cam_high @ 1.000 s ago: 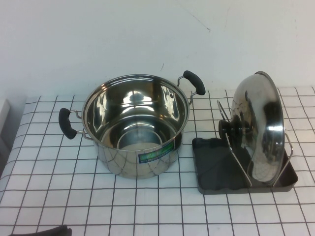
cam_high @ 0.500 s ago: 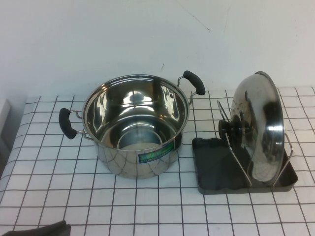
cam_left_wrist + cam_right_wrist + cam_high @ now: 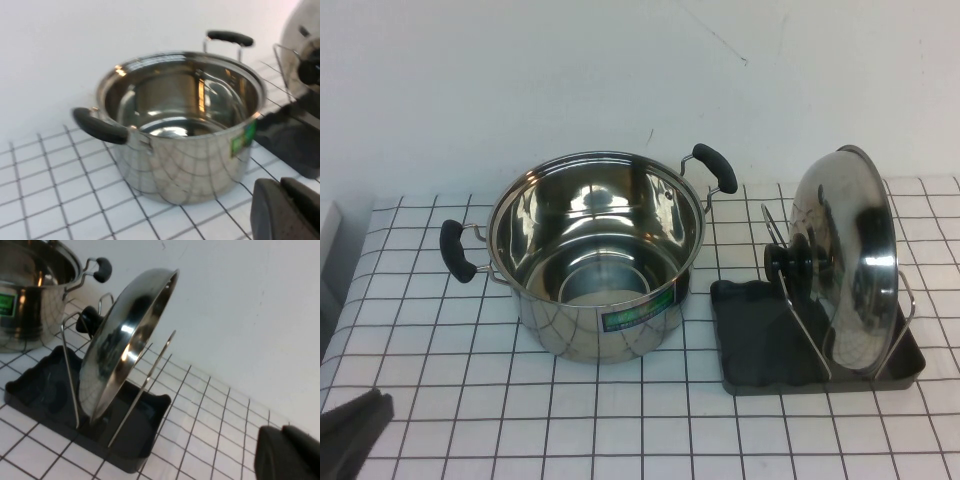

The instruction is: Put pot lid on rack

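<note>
The shiny steel pot lid (image 3: pixel 855 260) stands on edge in the wire rack (image 3: pixel 760 340) at the right of the table, its black knob (image 3: pixel 790 262) facing the pot. It also shows in the right wrist view (image 3: pixel 125 340), leaning between the wire loops over the dark tray (image 3: pixel 45 385). My left gripper (image 3: pixel 355 430) is shut and empty at the table's front left corner, far from the lid; in the left wrist view (image 3: pixel 287 210) its fingers are pressed together. My right gripper (image 3: pixel 290 455) is shut and empty, away from the rack, and out of the high view.
A deep steel pot (image 3: pixel 595 260) with two black handles stands open in the middle of the checked cloth, left of the rack; it fills the left wrist view (image 3: pixel 185 130). A white wall runs behind the table.
My left gripper has moved left along the front edge and shows more in the high view. The lid, rack and pot have not moved.
</note>
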Available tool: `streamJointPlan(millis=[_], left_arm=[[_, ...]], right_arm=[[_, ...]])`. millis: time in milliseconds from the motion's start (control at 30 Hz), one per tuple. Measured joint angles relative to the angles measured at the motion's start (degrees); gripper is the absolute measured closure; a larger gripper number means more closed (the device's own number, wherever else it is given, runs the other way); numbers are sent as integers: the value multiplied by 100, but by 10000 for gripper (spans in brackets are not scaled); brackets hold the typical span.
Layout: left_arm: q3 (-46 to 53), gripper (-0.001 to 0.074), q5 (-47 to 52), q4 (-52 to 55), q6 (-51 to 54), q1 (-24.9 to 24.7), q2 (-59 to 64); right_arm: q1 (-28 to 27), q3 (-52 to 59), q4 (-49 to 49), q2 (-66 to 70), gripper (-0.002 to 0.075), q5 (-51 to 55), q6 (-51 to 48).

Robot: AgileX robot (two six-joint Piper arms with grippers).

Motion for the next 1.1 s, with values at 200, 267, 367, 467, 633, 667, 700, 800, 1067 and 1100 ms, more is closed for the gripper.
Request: streamJointPlan(millis=[200, 267, 367, 467, 633, 667, 700, 800, 1067, 1100], left_arm=[[0, 736, -3, 46, -142, 465, -477], [50, 736, -86, 46, -209, 629, -668], [138, 736, -229, 46, -252, 867, -908], [160, 736, -330, 46, -272, 1088, -1071], [174, 736, -304, 33, -284, 1185, -1071], [174, 736, -304, 33, -284, 1185, -1071], [174, 736, -304, 24, -284, 1185, -1071], [174, 736, -304, 24, -284, 1185, -1071], [174, 736, -304, 11, -284, 1185, -1071], [174, 736, -304, 11, -284, 1185, -1071]], right_arm=[[0, 147, 112, 0, 727, 21, 0], [0, 158, 166, 0, 727, 56, 0], [0, 158, 218, 0, 727, 129, 0], [0, 158, 221, 0, 727, 365, 0], [0, 158, 232, 0, 727, 793, 0], [0, 158, 243, 0, 727, 840, 0], [0, 158, 243, 0, 727, 882, 0], [0, 158, 243, 0, 727, 919, 0], [0, 158, 243, 0, 727, 931, 0], [0, 158, 243, 0, 727, 931, 0]])
